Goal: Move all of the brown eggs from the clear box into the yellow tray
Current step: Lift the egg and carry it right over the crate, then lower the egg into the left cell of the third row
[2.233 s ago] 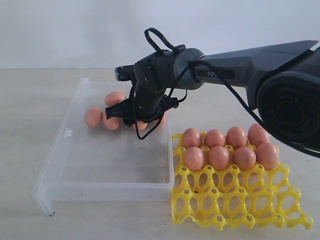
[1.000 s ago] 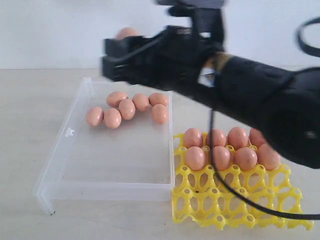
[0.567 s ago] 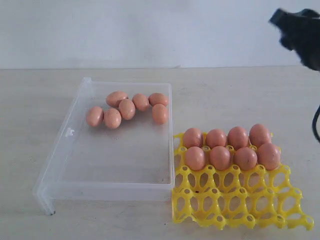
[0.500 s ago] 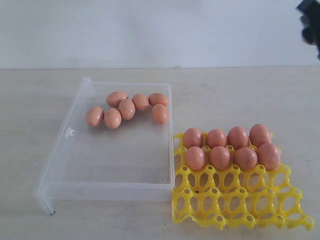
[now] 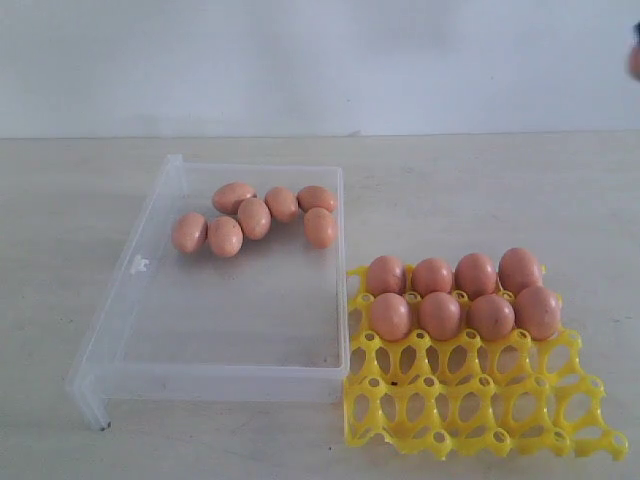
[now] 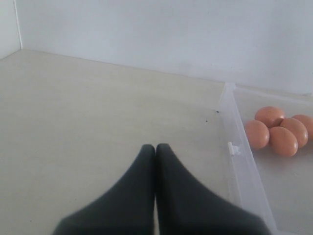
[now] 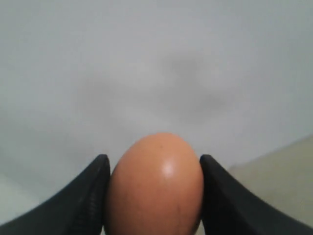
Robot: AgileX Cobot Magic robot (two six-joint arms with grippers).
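- The right gripper [image 7: 154, 161] has lifted out of the box [image 5: 120, 310] and swung up and off to the right. It has all but left the exterior view, where only a pinkish sliver shows at the right edge.
- It took an egg [image 7: 154, 188] with it. The wrist view shows the egg clamped between the two fingers, big end up, against a plain wall.
- Seven eggs [image 5: 253, 217] remain in the box, bunched at its far end and lying as they did before the lift.
- The tray [image 5: 470, 405] is unchanged: eight eggs [image 5: 440, 315] sit in its two far rows, with the leftmost cup of each still empty, and the two near rows are bare.
- The left gripper [image 6: 155, 149] is closed on nothing, well above the table [image 6: 88, 107], off to the side of the box.
- Judged from this, the pick succeeded and the carry is under way. The held egg would be the ninth, and it is due in a free cup of the tray.
- The arm is high and wide of the tray, so it must come back and down before letting go.
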